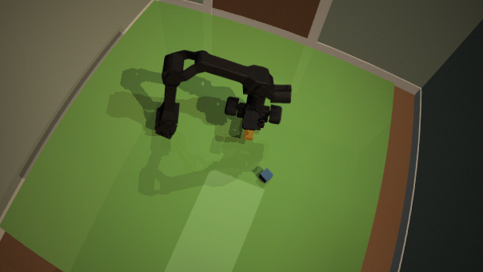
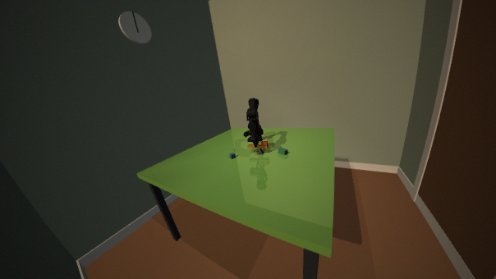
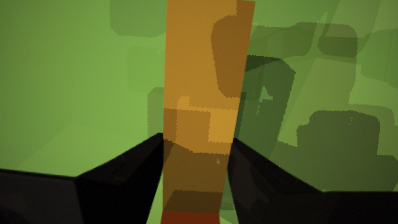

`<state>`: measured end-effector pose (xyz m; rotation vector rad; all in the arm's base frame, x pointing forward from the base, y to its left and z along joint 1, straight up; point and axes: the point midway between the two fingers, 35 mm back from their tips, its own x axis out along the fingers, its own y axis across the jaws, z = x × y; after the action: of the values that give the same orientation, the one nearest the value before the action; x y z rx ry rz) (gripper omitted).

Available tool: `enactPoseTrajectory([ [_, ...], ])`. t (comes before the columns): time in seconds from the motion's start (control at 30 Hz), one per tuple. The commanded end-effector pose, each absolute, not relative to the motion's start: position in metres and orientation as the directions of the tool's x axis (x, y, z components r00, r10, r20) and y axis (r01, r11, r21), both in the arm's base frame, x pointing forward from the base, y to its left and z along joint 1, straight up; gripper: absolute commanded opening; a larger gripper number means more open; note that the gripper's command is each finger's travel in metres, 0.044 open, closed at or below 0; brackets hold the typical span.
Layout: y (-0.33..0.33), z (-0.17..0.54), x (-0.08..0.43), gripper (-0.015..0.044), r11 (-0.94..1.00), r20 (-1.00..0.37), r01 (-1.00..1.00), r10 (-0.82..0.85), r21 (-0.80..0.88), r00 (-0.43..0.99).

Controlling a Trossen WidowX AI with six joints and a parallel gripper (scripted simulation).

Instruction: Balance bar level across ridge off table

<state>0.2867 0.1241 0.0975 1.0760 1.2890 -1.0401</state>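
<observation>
Because the bar (image 3: 202,95) has to come down level on the ridge (image 2: 260,151), the gripper (image 3: 196,150) is pinching it between both fingers, apparently near mid-length so neither end droops, and is carrying it just above the green table (image 2: 287,193) near the far side. The wrist view is showing the clamped orange bar close up but no ridge, while the exterior view is showing a small dark wedge right under the bar, flanked by a blue cube (image 2: 232,155) and a teal cube (image 2: 282,151).
</observation>
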Motion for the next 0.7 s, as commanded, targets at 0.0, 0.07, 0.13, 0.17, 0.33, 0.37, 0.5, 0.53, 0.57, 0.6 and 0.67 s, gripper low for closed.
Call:
enactPoseTrajectory([
  [0.0,0.1240,0.0972,0.2873,0.0000,0.202,-1.000,0.979,0.010,0.025,0.024],
  [0.07,0.1240,0.0971,0.2873,0.0000,0.202,-1.000,0.979,0.010,0.025,0.024],
  [0.13,0.1240,0.0969,0.2873,0.0000,0.202,-1.000,0.979,0.010,0.025,0.024],
  [0.17,0.1240,0.0969,0.2873,0.0000,0.202,-1.000,0.979,0.010,0.025,0.024],
  [0.33,0.1241,0.0964,0.2873,0.0000,0.202,-1.000,0.979,0.010,0.025,0.024],
  [0.37,0.1241,0.0964,0.2873,0.0000,0.202,-1.000,0.979,0.010,0.025,0.024],
  [0.5,0.1241,0.0960,0.2873,0.0000,0.202,-1.000,0.979,0.010,0.025,0.024],
  [0.53,0.1241,0.0959,0.2873,0.0000,0.202,-1.000,0.979,0.010,0.025,0.024],
  [0.57,0.1241,0.0959,0.2873,0.0000,0.202,-1.000,0.979,0.010,0.025,0.024],
  [0.6,0.1241,0.0958,0.2873,0.0000,0.202,-1.000,0.979,0.010,0.025,0.024],
  [0.67,0.1241,0.0955,0.2874,0.0000,0.202,-1.000,0.979,0.010,0.025,0.024],
])
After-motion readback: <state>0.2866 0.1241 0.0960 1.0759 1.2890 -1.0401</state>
